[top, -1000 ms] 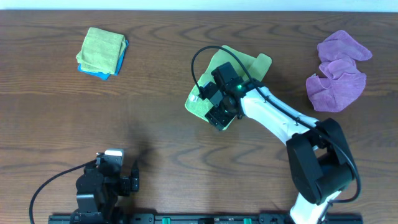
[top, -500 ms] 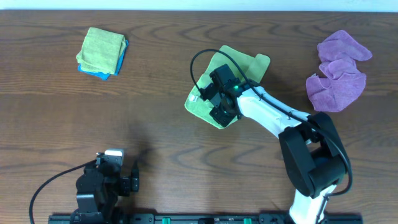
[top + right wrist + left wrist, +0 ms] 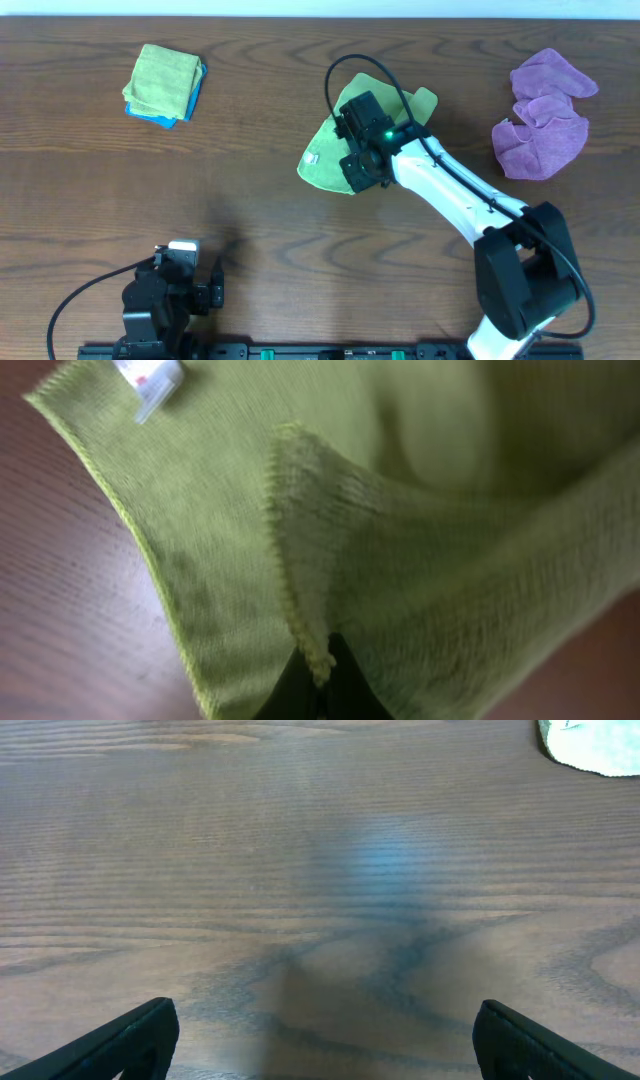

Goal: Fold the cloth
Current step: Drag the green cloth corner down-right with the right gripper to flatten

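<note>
The green cloth (image 3: 330,158) lies partly folded at the table's middle, a white tag near its left corner. My right gripper (image 3: 358,172) sits over its near right part, shut on a lifted hemmed edge of the cloth (image 3: 300,600); the right wrist view shows that edge pinched between the dark fingertips (image 3: 345,690), with the tag (image 3: 148,378) at top left. My left gripper (image 3: 320,1040) hangs over bare wood at the table's near left, its fingers wide apart and nothing between them. A pale corner of the cloth (image 3: 592,745) shows at the top right of the left wrist view.
A folded green cloth on a blue one (image 3: 164,83) rests at the far left. A crumpled purple cloth (image 3: 545,115) lies at the far right. The left arm's base (image 3: 165,295) stands at the near left edge.
My right gripper has shut on the cloth's near edge and moved slightly away and to the right, lifting that edge. The left arm has not moved.
</note>
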`<state>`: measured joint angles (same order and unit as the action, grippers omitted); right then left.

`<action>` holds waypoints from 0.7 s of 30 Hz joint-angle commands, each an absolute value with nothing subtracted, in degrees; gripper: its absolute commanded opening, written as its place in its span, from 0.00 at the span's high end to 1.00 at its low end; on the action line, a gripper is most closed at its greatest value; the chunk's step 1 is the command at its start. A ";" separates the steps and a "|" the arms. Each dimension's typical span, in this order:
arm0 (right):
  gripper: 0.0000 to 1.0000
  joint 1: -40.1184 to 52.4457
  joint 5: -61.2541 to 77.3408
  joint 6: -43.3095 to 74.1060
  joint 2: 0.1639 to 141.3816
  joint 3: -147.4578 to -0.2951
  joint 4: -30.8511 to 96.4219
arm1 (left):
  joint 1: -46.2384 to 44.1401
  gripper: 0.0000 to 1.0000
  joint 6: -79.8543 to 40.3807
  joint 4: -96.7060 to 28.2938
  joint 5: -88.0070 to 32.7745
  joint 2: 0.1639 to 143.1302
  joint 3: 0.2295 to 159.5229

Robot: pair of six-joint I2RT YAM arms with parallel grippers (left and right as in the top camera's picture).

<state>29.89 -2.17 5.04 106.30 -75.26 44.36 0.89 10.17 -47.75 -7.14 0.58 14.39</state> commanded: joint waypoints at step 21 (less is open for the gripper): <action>0.99 28.32 -5.48 37.98 94.63 -74.06 48.40 | 0.56 0.05 11.40 -51.03 -6.90 0.23 13.96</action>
<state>29.52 -4.62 36.47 97.49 -75.26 48.40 0.89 10.17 -47.75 -7.11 0.58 14.39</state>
